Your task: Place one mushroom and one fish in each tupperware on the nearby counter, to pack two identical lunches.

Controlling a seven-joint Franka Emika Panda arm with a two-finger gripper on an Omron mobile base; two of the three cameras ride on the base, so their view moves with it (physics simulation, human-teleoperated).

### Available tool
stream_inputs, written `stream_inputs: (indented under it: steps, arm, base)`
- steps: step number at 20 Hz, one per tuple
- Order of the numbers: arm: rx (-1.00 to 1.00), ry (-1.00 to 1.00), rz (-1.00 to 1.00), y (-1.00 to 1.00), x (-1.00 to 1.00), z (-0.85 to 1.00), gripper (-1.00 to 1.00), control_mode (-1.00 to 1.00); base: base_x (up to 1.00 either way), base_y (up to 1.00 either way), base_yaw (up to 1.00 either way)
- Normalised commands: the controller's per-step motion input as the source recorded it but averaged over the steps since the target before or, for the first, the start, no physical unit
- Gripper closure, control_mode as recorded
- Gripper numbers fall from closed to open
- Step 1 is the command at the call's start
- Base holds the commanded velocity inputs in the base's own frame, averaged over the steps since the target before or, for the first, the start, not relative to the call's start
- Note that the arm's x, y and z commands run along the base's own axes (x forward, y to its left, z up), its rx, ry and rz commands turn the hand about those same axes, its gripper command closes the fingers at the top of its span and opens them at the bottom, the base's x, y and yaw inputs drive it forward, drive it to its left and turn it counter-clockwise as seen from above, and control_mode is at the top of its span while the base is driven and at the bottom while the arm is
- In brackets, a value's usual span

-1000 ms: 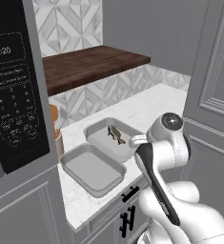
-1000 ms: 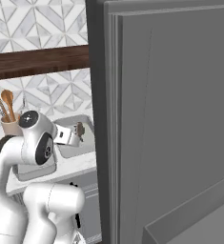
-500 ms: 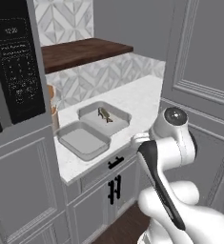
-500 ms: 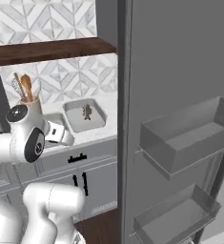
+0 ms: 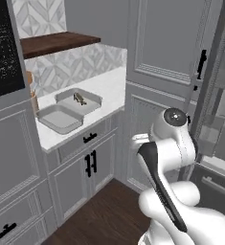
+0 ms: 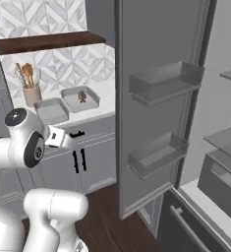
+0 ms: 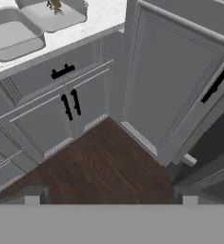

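2 grey translucent tupperware tubs sit side by side, touching or nearly so, on the white marble-look counter [image 5: 109, 86]. The near tupperware [image 5: 59, 118] appears empty. The far tupperware [image 5: 78, 100], at 1 o'clock from it, holds 1 small brown item [image 5: 79, 98], too small to identify. Both sit upright and unlidded.

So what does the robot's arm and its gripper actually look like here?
The arm is built of rounded glossy white shells with dark grey joint sections and a round dark cap with a pale centre on top. No loose cables or markings can be made out. The gripper has two small, squarish dark grey finger tips.
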Motion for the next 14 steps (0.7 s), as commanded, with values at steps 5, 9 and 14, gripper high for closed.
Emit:
stream_inputs:
  steps: [5,9,14]
  arm:
    - [0.00,0.00,0.00,0.00,0.00,0.00,-1.00,1.00]
    - [0.00,0.00,0.00,0.00,0.00,0.00,-1.00,1.00]
    - [0.00,0.00,0.00,0.00,0.00,0.00,-1.00,1.00]
  base:
    - [-0.78,0.01,-0.52]
    - [-0.29,0.02,-0.66]
    - [-0.07,0.00,-0.66]
